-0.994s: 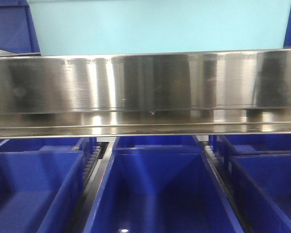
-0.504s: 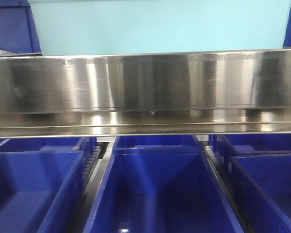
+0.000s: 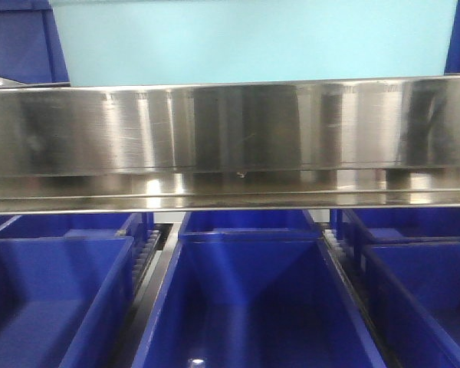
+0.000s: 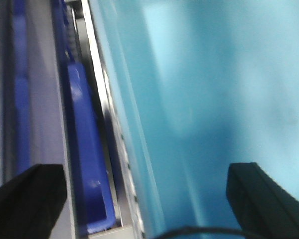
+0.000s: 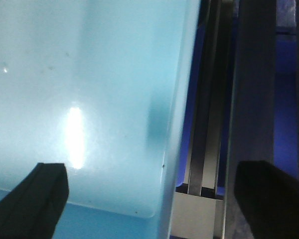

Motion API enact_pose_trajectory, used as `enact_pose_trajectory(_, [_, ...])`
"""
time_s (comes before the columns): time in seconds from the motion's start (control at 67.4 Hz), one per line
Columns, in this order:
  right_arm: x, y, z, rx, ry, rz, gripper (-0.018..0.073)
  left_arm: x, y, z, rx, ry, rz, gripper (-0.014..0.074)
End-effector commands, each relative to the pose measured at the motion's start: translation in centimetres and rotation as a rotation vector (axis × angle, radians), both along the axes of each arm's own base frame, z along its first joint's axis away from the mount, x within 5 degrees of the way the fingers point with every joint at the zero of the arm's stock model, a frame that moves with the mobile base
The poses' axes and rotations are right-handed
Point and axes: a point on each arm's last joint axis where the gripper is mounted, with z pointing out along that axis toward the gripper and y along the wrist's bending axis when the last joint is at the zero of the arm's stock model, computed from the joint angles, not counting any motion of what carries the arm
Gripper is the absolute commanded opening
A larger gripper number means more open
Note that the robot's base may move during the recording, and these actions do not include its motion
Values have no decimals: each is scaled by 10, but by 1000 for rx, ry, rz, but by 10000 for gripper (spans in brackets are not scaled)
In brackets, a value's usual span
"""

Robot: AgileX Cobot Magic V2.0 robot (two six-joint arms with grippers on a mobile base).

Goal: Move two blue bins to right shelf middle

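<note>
A: Upper level?
B: Upper bin (image 3: 253, 38) shows above and behind the front rail (image 3: 230, 138).
A: Below the rail?
B: Left bin (image 3: 54, 299), middle bin (image 3: 253, 307), right bin (image 3: 429, 291) side by side; further bins (image 3: 249, 222) behind them.

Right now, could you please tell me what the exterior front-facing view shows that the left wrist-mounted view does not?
Only front-facing: the open insides of three dark blue bins below the shelf rail. Only left wrist: the left gripper, fingers spread wide. Both: the light blue bin, the rail and part of a dark blue bin.
</note>
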Motion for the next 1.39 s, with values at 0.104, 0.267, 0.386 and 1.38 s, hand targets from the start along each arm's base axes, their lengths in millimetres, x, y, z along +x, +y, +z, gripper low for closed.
enact_pose_trajectory(0.104, [-1, 1, 0, 5, -26, 5, 559, -4, -3, -16, -19, 70, 2, 548])
enact_pose_trajectory(0.267, [0, 2, 0, 7, -33, 6, 559, -3, 2, -34, 24, 118, 18, 548])
enact_pose_trajectory(0.386, [2, 3, -2, 7, -32, 6, 559, 1, 11, -41, 15, 151, 44, 548])
enact_pose_trajectory(1.38, [9, 5, -39, -19, 79, 6, -154, 1, 10, -44, -55, 197, 42, -111])
